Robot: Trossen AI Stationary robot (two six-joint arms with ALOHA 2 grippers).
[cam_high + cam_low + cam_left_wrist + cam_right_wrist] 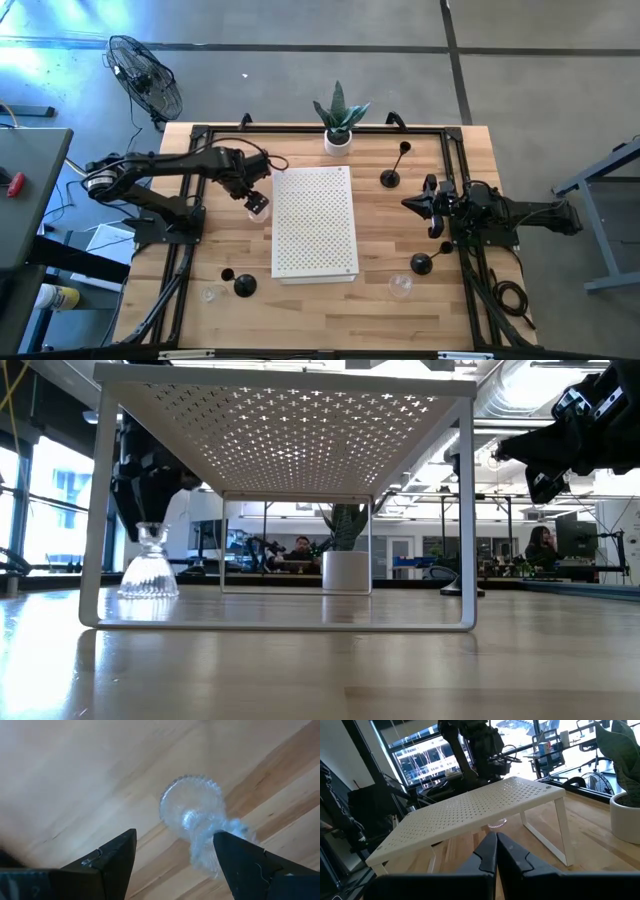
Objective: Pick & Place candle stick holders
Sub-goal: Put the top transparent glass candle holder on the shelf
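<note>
A clear glass candle stick holder [192,810] stands upright on its wide base on the wood, just left of the white perforated shelf [315,220]; the low view shows it too [149,568]. My left gripper [174,834] points down over it, open, one finger on either side of the holder's top, and I cannot tell whether they touch it. My right gripper [496,844] is shut and level at the table's right, holding nothing. Black holders stand on their round bases at the right [392,176] [422,263] and near left [243,285].
A white pot with a green plant [338,138] stands at the far edge. Two more clear glass holders sit near the front, one right [400,286] and one left [210,294]. A small black cup tops the black holder at the near left. A black frame rims the table.
</note>
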